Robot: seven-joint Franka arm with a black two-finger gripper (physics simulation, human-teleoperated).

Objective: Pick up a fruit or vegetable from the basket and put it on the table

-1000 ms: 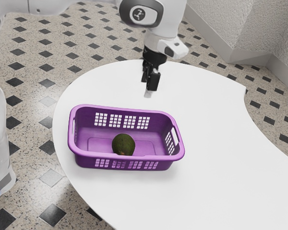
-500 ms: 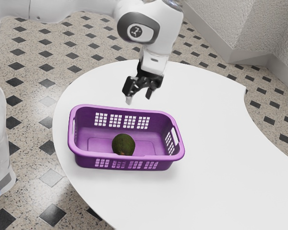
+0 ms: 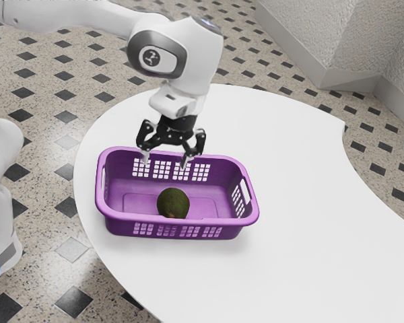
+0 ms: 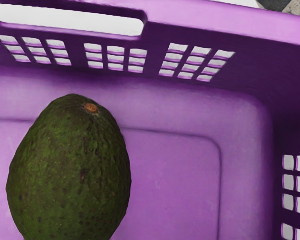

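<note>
"Exterior view: how far along are we?"

"Early, I'd say. The claw (image 3: 165,160) hangs with its fingers spread and nothing between them, over the basket's far long side. The basket (image 3: 188,221) sits near the rounded left edge of the table (image 3: 310,202); the avocado (image 3: 173,203) lies inside, towards the near long side."

"And the wrist view?"

"Avocado on the basket's floor, stem end (image 4: 91,107) towards the wall with the handle slot (image 4: 70,20). Grasping, lifting and setting down all remain."

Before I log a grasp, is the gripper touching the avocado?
Apart. The exterior view shows the open gripper above the avocado, with the basket visible between them.
</note>
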